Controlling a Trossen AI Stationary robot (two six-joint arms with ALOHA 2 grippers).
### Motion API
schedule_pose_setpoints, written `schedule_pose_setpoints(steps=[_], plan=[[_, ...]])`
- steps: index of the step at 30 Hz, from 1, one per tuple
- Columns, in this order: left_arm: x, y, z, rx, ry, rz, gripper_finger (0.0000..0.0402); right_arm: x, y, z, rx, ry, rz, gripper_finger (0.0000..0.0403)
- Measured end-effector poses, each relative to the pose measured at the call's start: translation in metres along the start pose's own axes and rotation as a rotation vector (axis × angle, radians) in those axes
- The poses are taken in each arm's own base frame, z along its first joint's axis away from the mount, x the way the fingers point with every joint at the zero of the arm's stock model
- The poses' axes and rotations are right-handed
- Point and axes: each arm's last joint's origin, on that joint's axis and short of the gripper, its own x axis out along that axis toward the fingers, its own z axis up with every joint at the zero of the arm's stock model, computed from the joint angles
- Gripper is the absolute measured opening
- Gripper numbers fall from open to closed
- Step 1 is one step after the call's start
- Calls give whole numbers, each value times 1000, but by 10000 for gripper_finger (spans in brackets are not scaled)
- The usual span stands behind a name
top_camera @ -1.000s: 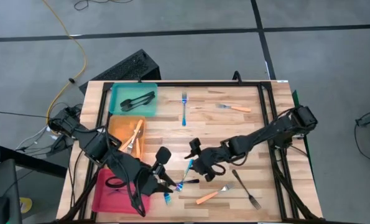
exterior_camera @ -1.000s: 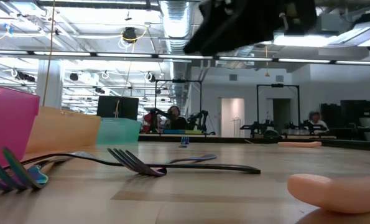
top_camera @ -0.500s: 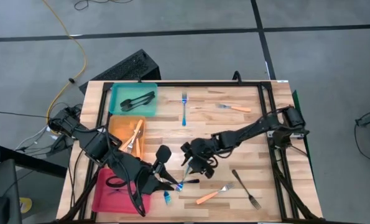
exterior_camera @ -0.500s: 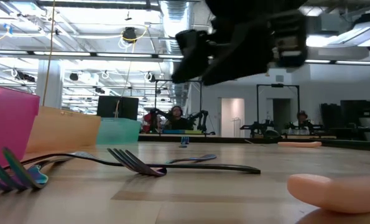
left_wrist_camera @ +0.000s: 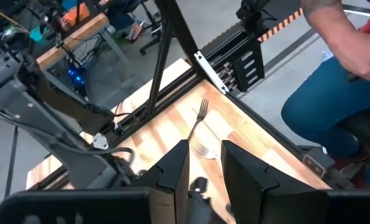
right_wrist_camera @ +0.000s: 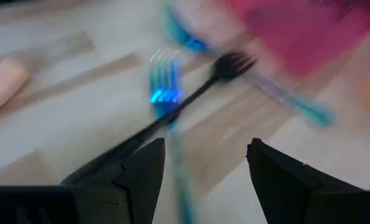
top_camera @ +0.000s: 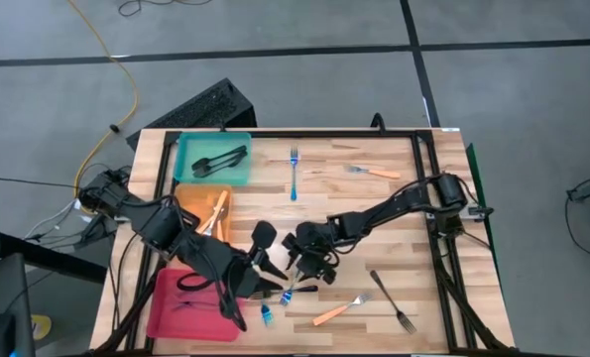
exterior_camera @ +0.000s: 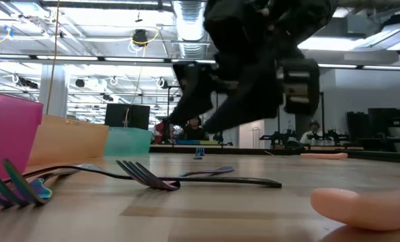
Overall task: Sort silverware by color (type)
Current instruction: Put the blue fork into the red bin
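My right gripper hovers open just above the near middle of the table. A blue-handled fork and a dark fork lying across it rest flat on the wood in front of the open fingers. My left gripper sits close by, beside the pink tray, with a narrow gap between its fingers and nothing held. It faces a dark fork near the table's right edge. In the low view the right gripper hangs over a dark fork.
The teal tray holds dark forks, and the orange tray holds orange-handled ones. Loose on the table lie a blue fork, an orange fork, another orange fork and a blue piece. A person sits beyond the near edge.
My right gripper has moved toward the table's left and come down, closing in on the crossed blue and dark forks near my left gripper. The forks have stayed where they were.
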Motion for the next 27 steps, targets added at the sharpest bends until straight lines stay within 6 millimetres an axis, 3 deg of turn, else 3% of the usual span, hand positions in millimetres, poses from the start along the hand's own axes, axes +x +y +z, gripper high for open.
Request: schedule_pose_setpoints(steps=[18,27], plan=[[2,8,-7,-15,53,7,79,23,-7,-42,106,7,86,244],[2,7,-9,-22,67,2,79,26,-7,-53,137,86,64,140]])
